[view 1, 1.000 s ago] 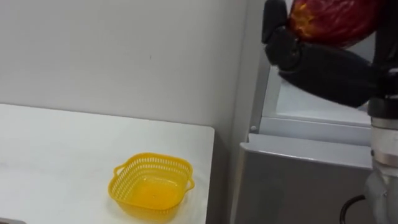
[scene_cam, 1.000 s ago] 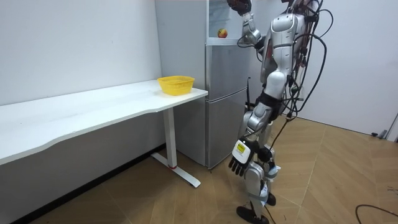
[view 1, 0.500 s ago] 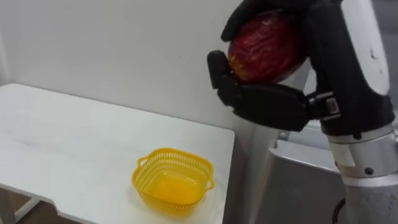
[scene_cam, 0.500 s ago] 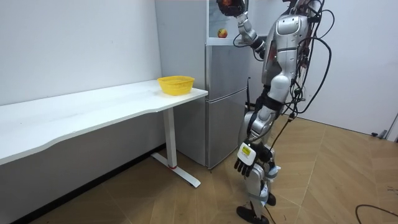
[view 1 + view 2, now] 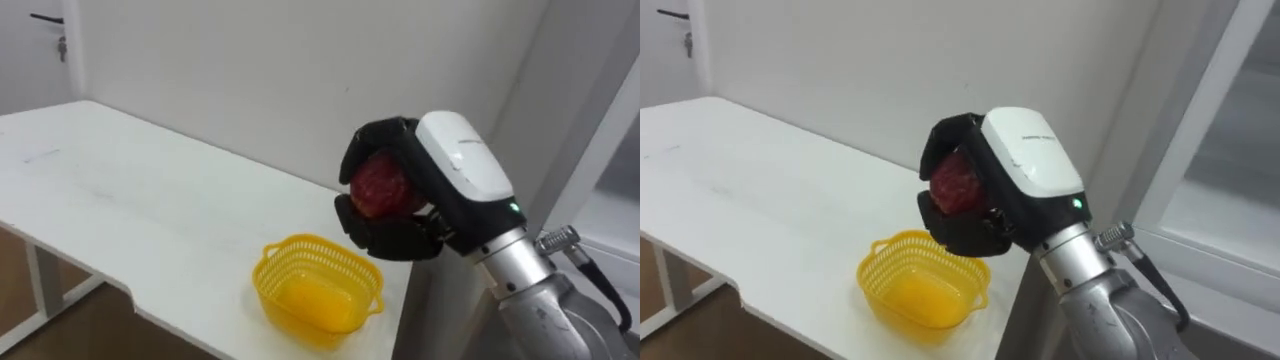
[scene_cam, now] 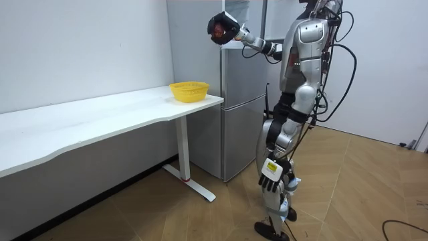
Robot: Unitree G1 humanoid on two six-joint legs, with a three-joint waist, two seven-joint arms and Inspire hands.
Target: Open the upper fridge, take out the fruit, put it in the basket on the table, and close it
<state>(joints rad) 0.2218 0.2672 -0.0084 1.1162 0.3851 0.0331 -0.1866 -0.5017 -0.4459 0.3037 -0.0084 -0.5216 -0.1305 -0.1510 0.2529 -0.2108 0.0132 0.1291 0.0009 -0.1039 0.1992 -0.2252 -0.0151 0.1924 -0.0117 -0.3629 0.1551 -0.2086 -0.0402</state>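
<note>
White tabletop (image 5: 120, 190), yellow mesh basket (image 5: 272, 285) at its end next to the fridge (image 6: 244, 127), right hand (image 5: 395, 240) raised in the air well above the basket, fingers curled round a dark red fruit (image 5: 380, 185), left hand (image 6: 271, 179) hanging relaxed by the robot's leg.

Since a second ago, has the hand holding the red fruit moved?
Yes. The right hand with the red fruit swung away from the fridge toward the room view's left, nearer the yellow basket.
</note>
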